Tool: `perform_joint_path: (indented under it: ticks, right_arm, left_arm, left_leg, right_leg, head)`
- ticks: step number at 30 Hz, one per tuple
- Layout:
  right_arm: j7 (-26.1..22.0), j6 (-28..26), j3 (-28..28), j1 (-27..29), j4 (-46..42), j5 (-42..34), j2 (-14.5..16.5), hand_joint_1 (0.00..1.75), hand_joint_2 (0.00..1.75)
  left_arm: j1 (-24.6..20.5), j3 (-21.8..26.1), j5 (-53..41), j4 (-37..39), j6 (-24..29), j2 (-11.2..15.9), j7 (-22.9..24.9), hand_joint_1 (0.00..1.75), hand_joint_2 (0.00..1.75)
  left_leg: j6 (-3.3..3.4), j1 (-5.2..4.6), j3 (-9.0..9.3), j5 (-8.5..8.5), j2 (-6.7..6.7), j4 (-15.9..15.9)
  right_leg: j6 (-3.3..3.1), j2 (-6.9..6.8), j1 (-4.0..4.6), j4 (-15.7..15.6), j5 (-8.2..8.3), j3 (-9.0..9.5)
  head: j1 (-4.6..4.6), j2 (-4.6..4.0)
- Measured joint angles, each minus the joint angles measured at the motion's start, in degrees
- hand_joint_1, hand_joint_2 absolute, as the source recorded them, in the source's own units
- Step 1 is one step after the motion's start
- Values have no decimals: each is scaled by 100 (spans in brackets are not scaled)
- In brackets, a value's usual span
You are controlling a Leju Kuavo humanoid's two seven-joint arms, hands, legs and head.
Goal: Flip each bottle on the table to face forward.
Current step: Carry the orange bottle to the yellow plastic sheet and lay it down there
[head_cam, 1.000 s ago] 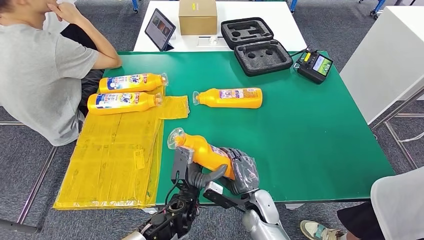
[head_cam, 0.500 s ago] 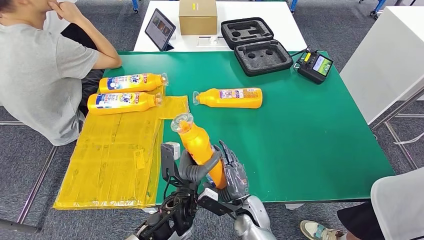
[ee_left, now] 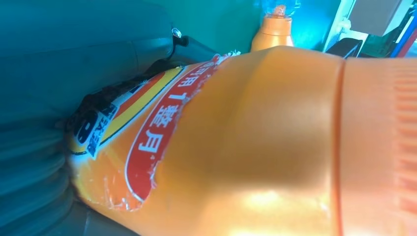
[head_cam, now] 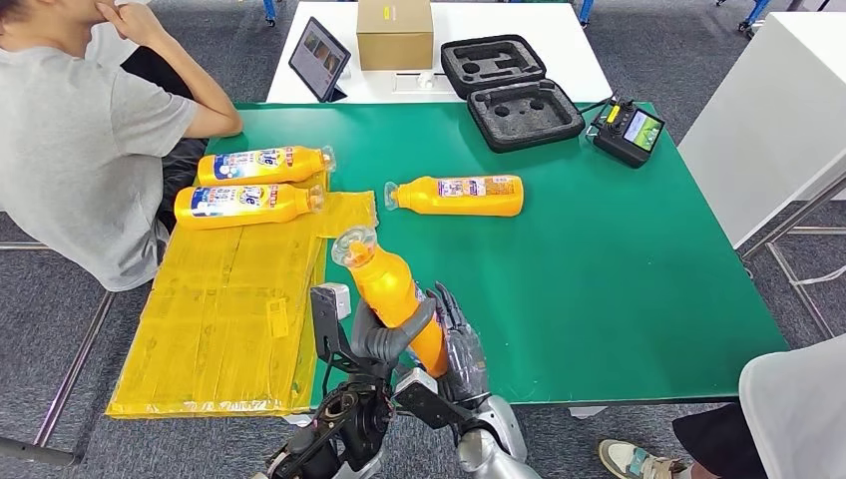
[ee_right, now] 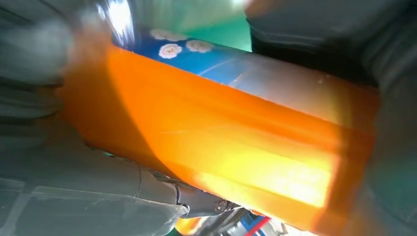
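Bottle (head_cam: 394, 299) in both hands now stands steeper than a second ago, its clear-capped neck swung up and back toward the robot's left, off the green table (head_cam: 619, 279). Left hand (head_cam: 384, 334) wraps its thumb and fingers round the middle of the body; right hand (head_cam: 461, 344) cups the lower end, fingers closed against it. From the right wrist, blue label with white flowers shows on one face, so I judge the turn is partway and the front not yet settled. Another bottle (head_cam: 457, 196) lies on the table further off, and two more (head_cam: 254, 184) lie beside a seated person (head_cam: 80, 140) on the yellow sheet (head_cam: 229, 309).
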Motion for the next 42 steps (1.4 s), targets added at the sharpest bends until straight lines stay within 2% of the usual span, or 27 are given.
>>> perform_joint_path:
  ticks: [3, 11, 13, 17, 22, 27, 32, 37, 42]
  right_arm:
    - [-3, 119, 262, -1, -61, -425, -73, 0, 175]
    - [-1, 191, 557, 14, -167, -754, -217, 0, 175]
    - [-1, 271, 643, 45, -247, -982, -252, 0, 175]
    - [-1, 388, 779, 154, -460, -1314, -338, 0, 175]
    - [-1, 618, 808, 312, -695, -1561, -441, 0, 175]
    - [-1, 878, 760, 475, -918, -1762, -542, 0, 175]
    - [-1, 966, 756, 571, -1072, -1821, -596, 0, 175]
    - [-1, 1044, 756, 629, -1169, -1849, -609, 0, 175]
    - [-1, 1145, 756, 754, -1311, -1935, -629, 0, 175]
  left_arm:
    - [7, 4, -108, -4, 108, 2, -73, 171, 175]
    - [12, 13, -374, -74, 351, 8, -126, 173, 175]
    - [32, 68, -893, -177, 573, 26, -135, 174, 175]
    - [159, 447, -2616, -582, 1033, 105, -154, 175, 175]
    - [285, 1055, -4277, -1010, 1515, 401, -170, 175, 175]
    - [385, 1837, -5641, -1055, 1575, 842, -171, 175, 175]
    - [366, 2216, -5797, -973, 1581, 1172, -168, 174, 175]
    - [355, 2344, -5953, -912, 1581, 1291, -169, 171, 175]
    - [290, 2645, -7005, -776, 1581, 1339, -169, 171, 175]
  left_leg:
    - [0, 0, 0, 0, 0, 0]
    - [0, -1, -1, 0, -1, 0]
    - [0, 0, -1, 0, -1, 0]
    - [0, 1, -1, 0, 0, -1]
    - [-1, 2, -1, 0, 0, -3]
    - [-4, 4, 3, 2, 2, -3]
    - [-6, 4, 2, 4, 1, -3]
    - [-6, 2, 2, 4, 0, -2]
    - [-6, 2, 1, 3, 1, -3]
  right_leg:
    - [0, 0, 0, 0, 0, 0]
    - [0, 0, -1, 0, 0, 1]
    - [0, 0, 0, 0, 0, 1]
    - [0, 0, 1, 0, -1, 0]
    - [-1, 0, 2, 2, -1, 1]
    - [-2, 1, 4, 3, -1, 0]
    - [-2, 1, 3, 4, -1, 0]
    - [-2, 0, 0, 4, -1, 0]
    - [-2, 1, 1, 4, -1, -1]
  head:
    - [0, 0]
    - [0, 0]
    - [1, 0]
    - [1, 0]
    - [1, 0]
    - [2, 0]
    - [2, 0]
    - [2, 0]
    - [2, 0]
